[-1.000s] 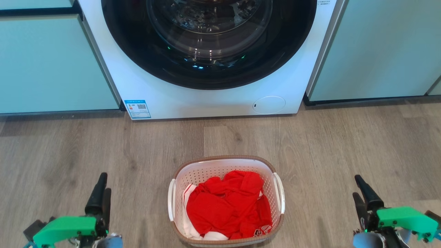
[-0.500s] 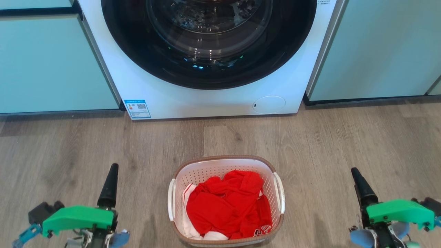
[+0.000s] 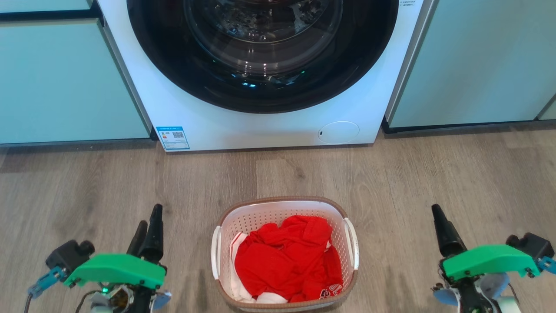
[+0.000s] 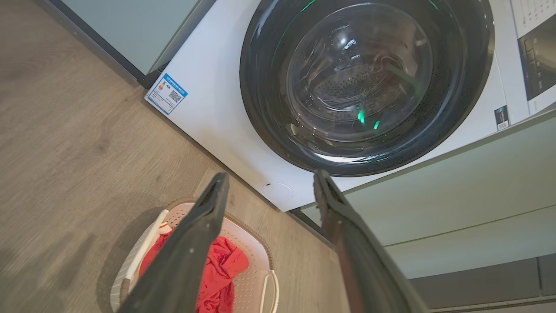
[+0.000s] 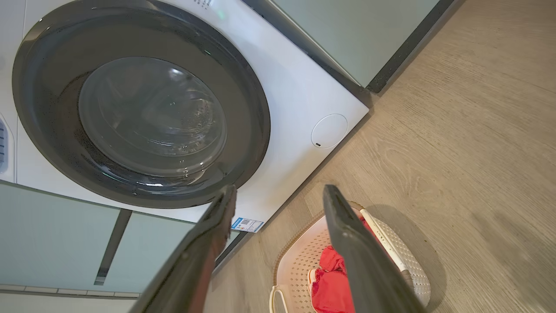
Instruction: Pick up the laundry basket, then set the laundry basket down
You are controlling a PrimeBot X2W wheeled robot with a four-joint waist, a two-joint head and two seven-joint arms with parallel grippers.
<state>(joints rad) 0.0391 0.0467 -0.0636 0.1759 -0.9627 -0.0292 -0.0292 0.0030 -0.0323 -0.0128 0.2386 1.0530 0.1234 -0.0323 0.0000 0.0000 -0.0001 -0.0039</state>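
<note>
The laundry basket point(image 3: 260, 216) stands on the floor in the head view's lower middle, white and perforated with a brown rim. Red clothes point(image 3: 286, 261) fill it, with some white cloth underneath. My left gripper point(image 3: 149, 216) hovers to its left, apart from the left handle point(image 3: 216, 256). My right gripper point(image 3: 438, 217) is farther off on the right side, away from the right handle point(image 3: 352, 248). In the left wrist view the left gripper point(image 4: 271, 176) is open and empty beside the basket point(image 4: 256, 278). The right gripper point(image 5: 280, 190) is likewise open, the basket point(image 5: 391, 248) beside it.
A white front-loading washing machine point(image 3: 260, 128) with a dark round glass door point(image 3: 260, 52), shut, stands just behind the basket. Pale green cabinets flank it on the left point(image 3: 65, 82) and right point(image 3: 482, 65). Wood-look floor point(image 3: 87, 182) lies on both sides of the basket.
Both grippers have moved forward and inward toward the basket, their wrists turning. The basket has stayed in place.
</note>
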